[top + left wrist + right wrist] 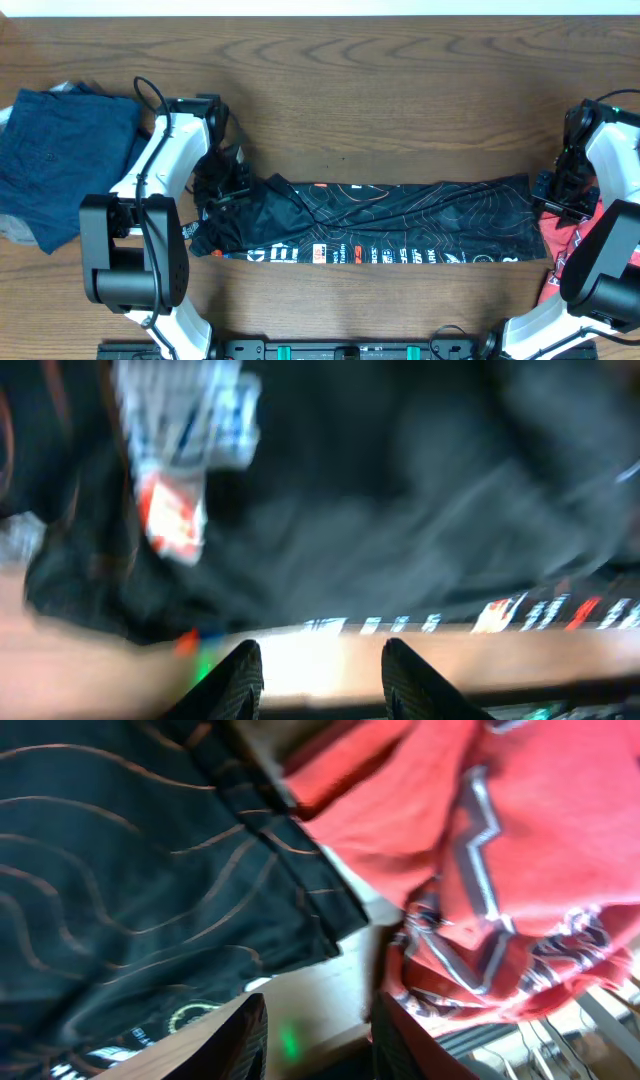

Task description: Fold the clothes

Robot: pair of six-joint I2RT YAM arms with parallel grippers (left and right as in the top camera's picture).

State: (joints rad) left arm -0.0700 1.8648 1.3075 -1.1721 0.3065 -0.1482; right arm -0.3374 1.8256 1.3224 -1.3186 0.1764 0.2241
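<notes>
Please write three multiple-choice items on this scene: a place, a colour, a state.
1. Where lies the navy garment? A in a basket; B beside the left arm; C on a chair.
2. Which colour have the wavy lines on the black sports shirt? A green; B orange; C blue.
3. How is this shirt? A balled up; B on a hook; C laid as a long band.
Answers: 1 B, it lies by that arm; 2 B, thin orange contours show; 3 C, it stretches flat across the table.
</notes>
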